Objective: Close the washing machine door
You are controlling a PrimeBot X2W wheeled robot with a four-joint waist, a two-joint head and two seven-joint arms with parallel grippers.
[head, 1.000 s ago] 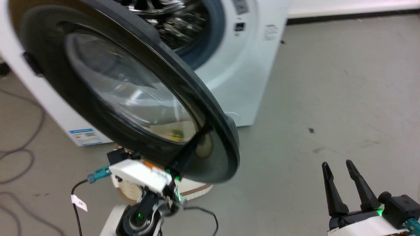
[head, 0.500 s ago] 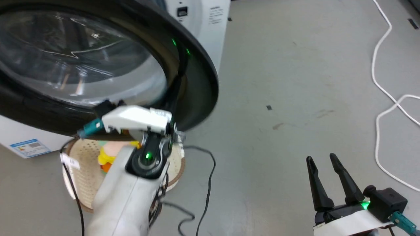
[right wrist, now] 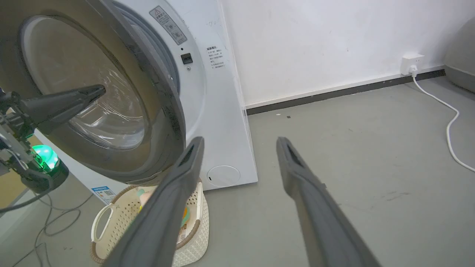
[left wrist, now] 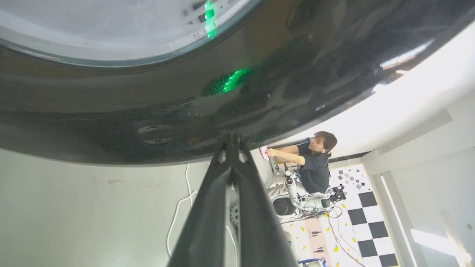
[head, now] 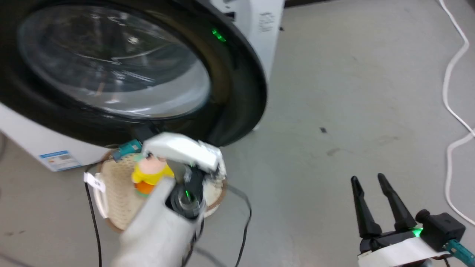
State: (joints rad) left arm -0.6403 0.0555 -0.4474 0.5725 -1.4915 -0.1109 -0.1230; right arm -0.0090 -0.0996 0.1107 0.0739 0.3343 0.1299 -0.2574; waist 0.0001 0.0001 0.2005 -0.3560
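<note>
Grey floor (head: 352,92) spreads open toward three o'clock, with a white cable (head: 451,111) along its far edge. At ten o'clock the white washer (right wrist: 219,122) carries the washing machine door (head: 122,70), ajar, its free edge standing off the front panel. Under it at seven o'clock sits a woven basket (head: 111,207) holding a toy (head: 150,172). The left gripper (left wrist: 232,139), fingers pressed together, has its tips at the black rim, seemingly touching. I would push squarely near that free edge, following the hinge arc until the latch seats; slipping off the glossy curve is the risk. The right gripper (head: 366,178), fingers spread and empty, hangs at five o'clock, well apart.
</note>
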